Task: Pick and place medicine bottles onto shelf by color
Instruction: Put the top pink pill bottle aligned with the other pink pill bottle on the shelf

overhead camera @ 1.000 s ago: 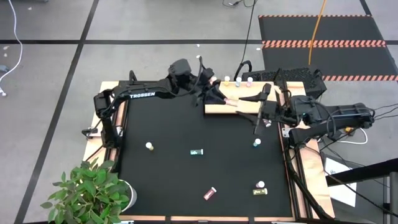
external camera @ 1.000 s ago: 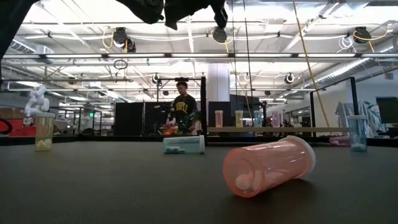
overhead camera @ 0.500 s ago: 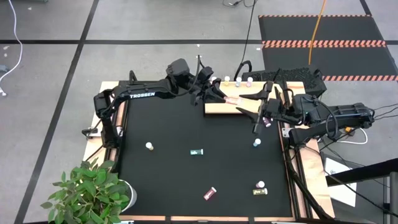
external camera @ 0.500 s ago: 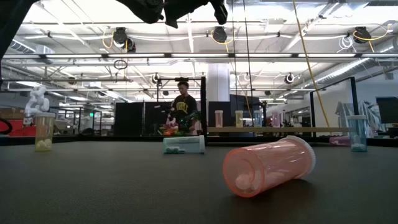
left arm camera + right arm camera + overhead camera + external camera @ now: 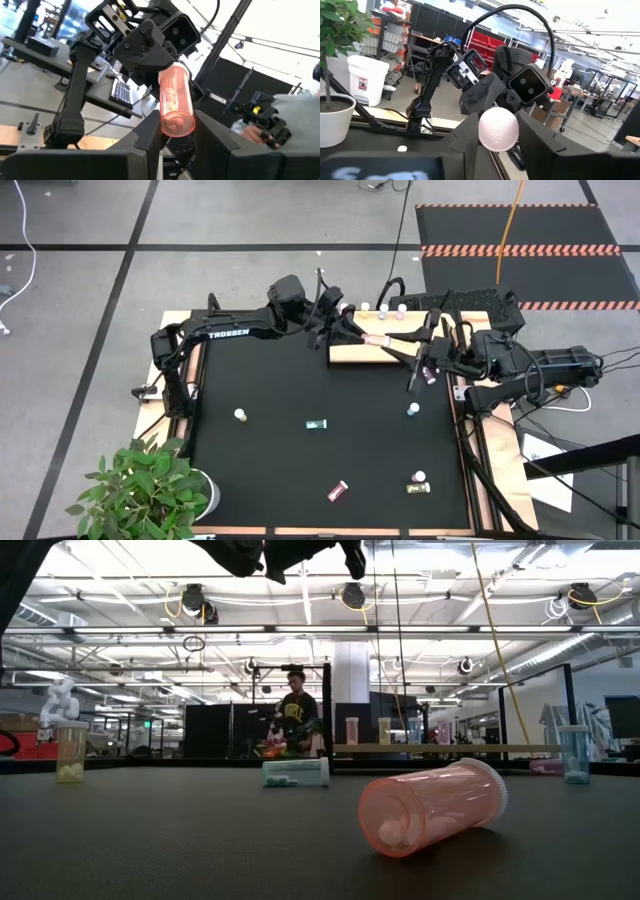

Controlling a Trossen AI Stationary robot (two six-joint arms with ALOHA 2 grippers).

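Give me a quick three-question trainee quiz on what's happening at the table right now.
1. True or false: the left tool grips a pink bottle above the shelf.
2. Which bottle lies on its side near the middle of the mat? A) teal B) orange C) blue
3. Fill in: the pink bottle's white cap points toward the ___ tool.

Key
1. True.
2. A, the teal bottle.
3. Right: the right tool meets the cap end.
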